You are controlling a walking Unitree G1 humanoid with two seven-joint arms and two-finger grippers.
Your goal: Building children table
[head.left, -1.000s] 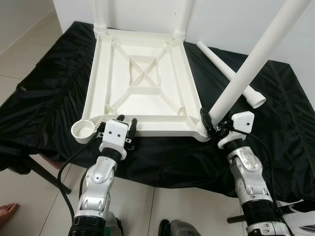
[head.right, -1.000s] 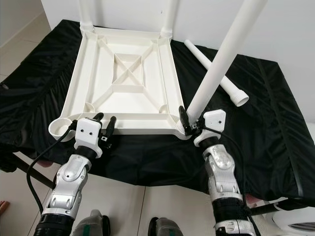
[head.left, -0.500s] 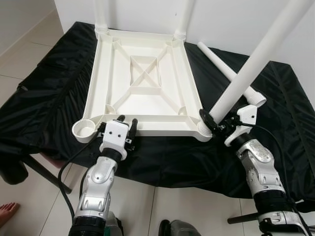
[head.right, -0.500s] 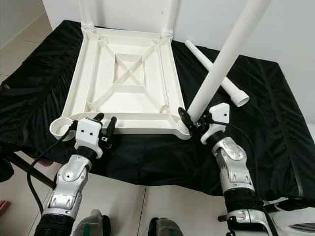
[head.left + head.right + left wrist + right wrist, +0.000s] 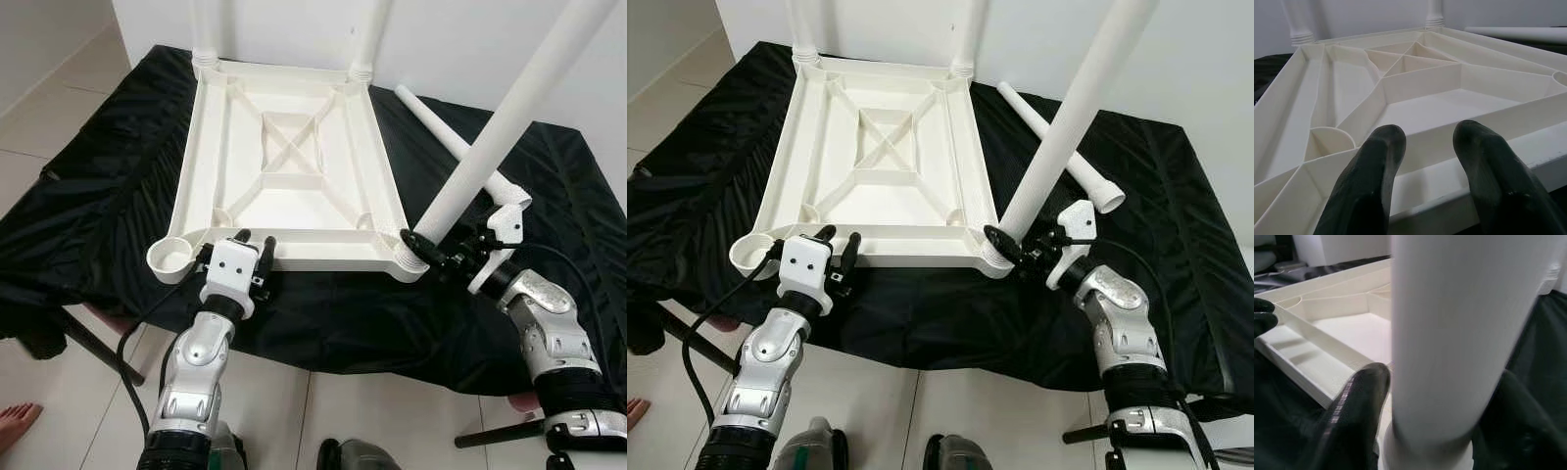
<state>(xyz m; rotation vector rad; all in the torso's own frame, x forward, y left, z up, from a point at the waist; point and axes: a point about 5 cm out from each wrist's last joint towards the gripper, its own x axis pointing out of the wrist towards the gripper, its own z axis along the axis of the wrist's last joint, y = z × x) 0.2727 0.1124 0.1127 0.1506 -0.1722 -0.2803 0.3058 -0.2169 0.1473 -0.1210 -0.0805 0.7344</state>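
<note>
Tabletop (image 5: 294, 176) lies upside down on black-draped counter (image 5: 98, 196), two far legs in. Right gripper (image 5: 441, 253) fingers clamp third leg (image 5: 490, 147) at near-right socket, leg leaning — risk: cross-threads or pops out if turned while tilted. Left gripper (image 5: 253, 257), fingers spread wide over near rim, not clamped, so top may slide. Fourth leg (image 5: 460, 152) loose, could roll

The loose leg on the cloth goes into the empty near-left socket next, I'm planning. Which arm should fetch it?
Probably the right. The loose leg lies on the right gripper's side, though that gripper grips the tilted leg. The left gripper, open, steadies the tabletop.
</note>
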